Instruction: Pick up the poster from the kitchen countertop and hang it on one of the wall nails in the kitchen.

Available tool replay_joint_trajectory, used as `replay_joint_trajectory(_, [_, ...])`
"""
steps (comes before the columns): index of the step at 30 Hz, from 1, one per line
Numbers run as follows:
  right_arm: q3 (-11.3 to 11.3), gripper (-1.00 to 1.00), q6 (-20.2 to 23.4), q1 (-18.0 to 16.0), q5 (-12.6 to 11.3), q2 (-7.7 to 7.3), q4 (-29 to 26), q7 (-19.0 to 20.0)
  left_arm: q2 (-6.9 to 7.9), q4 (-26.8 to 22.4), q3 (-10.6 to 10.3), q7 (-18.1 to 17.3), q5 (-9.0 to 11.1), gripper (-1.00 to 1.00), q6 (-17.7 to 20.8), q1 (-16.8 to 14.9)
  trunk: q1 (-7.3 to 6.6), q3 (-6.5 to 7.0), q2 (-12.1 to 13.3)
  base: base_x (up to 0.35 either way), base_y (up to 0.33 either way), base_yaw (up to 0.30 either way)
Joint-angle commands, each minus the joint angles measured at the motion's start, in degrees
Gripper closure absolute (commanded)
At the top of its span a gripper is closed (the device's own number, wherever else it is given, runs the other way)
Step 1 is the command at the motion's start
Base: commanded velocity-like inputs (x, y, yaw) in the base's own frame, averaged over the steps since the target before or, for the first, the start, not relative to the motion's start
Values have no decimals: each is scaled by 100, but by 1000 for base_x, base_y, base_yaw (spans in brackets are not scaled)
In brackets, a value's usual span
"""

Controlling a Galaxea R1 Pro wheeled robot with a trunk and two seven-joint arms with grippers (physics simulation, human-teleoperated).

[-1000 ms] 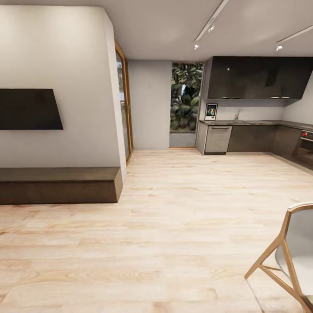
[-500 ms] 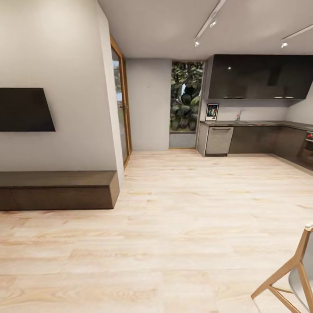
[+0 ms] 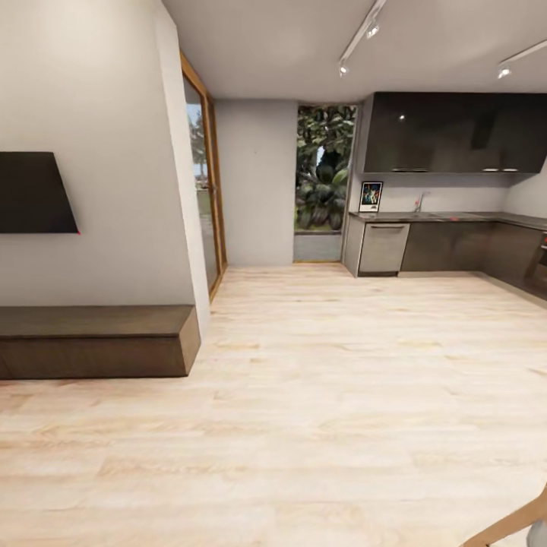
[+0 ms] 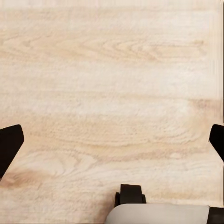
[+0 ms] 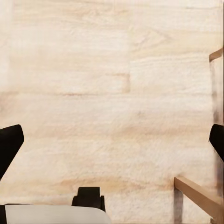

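the poster (image 3: 370,196) stands on the countertop (image 3: 448,216) far ahead of both pincers, left (image 4: 112,140) and right (image 5: 112,140), which hang spread and empty over the floor (image 3: 327,395), and i judge the chair leg (image 5: 198,196) by the right pincer could snag it.

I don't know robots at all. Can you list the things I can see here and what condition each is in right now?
poster: upright on the kitchen countertop, against the wall.
left gripper: open, holding nothing, over wooden floor.
right gripper: open, holding nothing, over floor.
TV screen: dark.
Cabinet fronts under the countertop: shut.
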Motion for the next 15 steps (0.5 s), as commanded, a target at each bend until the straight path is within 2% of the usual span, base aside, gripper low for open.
replay_joint_trajectory(1, [-1, -100, -18, -3, 11, -1, 5, -2, 0, -9, 6, 0, -2, -100, -2, 2, 3, -5, -2, 321, -126, 0])
replay_joint_trajectory(15, [5, -100, -18, 0, 11, -4, 0, -1, 3, -9, 6, 0, -2, -100, -2, 2, 3, -5, -2, 321, -105, 0])
